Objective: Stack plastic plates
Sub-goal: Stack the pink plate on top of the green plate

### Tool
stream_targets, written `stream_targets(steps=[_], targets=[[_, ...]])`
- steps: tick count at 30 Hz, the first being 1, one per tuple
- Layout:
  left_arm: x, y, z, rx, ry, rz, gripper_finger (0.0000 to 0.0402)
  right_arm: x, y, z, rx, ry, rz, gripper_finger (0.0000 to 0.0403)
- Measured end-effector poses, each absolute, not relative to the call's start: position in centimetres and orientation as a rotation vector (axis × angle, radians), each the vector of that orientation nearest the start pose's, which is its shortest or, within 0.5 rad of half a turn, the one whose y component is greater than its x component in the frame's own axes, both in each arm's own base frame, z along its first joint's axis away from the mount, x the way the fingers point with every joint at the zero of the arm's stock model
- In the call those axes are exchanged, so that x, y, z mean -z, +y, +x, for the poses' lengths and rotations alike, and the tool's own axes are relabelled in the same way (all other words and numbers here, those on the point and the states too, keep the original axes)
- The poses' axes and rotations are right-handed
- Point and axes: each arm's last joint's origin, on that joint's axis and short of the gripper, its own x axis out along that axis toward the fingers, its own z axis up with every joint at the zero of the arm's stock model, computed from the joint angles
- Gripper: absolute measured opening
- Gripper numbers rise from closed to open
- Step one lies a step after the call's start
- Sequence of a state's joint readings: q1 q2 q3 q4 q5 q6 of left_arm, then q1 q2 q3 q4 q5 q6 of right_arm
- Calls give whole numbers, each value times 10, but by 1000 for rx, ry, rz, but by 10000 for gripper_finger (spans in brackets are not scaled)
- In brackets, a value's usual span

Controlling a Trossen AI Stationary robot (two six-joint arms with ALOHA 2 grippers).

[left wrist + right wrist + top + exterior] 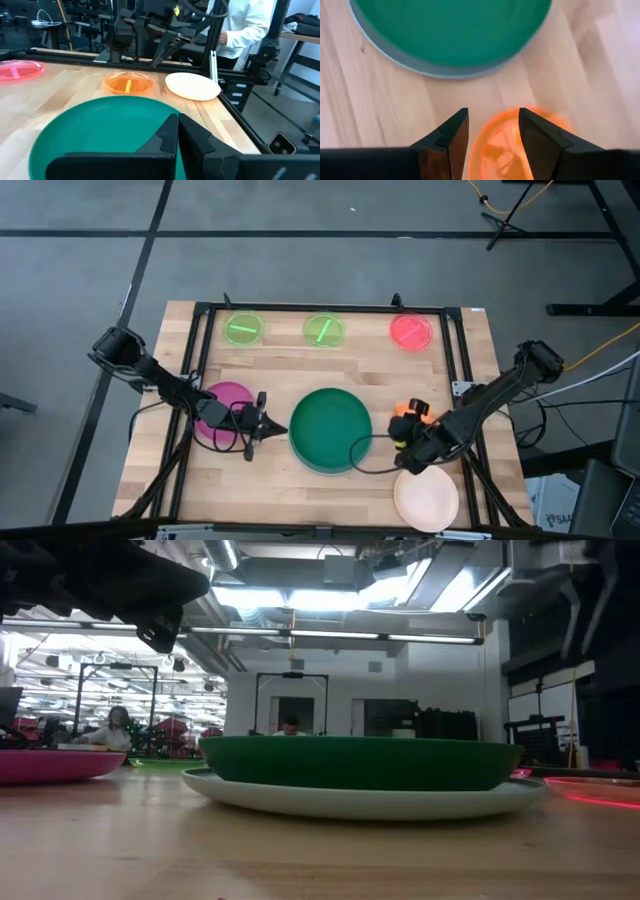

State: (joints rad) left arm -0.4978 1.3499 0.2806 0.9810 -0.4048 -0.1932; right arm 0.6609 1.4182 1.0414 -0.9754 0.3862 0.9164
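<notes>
A large dark green plate (330, 430) sits inside a light blue one (360, 802) at the table's middle. A magenta plate (228, 398) lies to their left, under my left arm. My left gripper (283, 428) is shut and points at the green plate's left edge (100, 130). A small orange plate (520, 145) lies right of the green plate. My right gripper (494, 135) hangs open over it. A peach-cream plate (426, 498) rests near the front right. Two lime-green plates (243, 330) (323, 330) and a red-pink one (411, 331) line the far edge. My right gripper comes from above and is well above the orange plate. Its fingers do not touch the plate.
A black metal frame (200, 360) runs around the table top, and cables trail beside both arms. Bare wood lies between the far row of small plates and the green plate. People show in the room beyond the table.
</notes>
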Motion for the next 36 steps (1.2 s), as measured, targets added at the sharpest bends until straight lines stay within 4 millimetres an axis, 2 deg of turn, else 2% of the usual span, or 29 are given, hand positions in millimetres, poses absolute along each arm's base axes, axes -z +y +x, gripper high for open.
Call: stream_targets(steps=[2, 6, 16, 21, 31, 36], targets=[[-167, -98, 204, 86, 88, -148, 6, -232, 143, 198, 302, 1163, 203, 165], [-167, -98, 204, 86, 88, -145, 6, -222, 155, 186, 215, 1213, 309, 165], [-167, -98, 204, 78, 88, -145, 6, -216, 186, 151, 154, 1297, 367, 165], [-166, -98, 204, 76, 92, -156, 6, -214, 195, 134, 190, 1314, 407, 165], [-166, -98, 204, 76, 93, -136, 6, -179, 199, 109, 204, 1372, 485, 165], [-166, -98, 204, 84, 91, -138, 6, -176, 197, 108, 205, 1373, 479, 165]])
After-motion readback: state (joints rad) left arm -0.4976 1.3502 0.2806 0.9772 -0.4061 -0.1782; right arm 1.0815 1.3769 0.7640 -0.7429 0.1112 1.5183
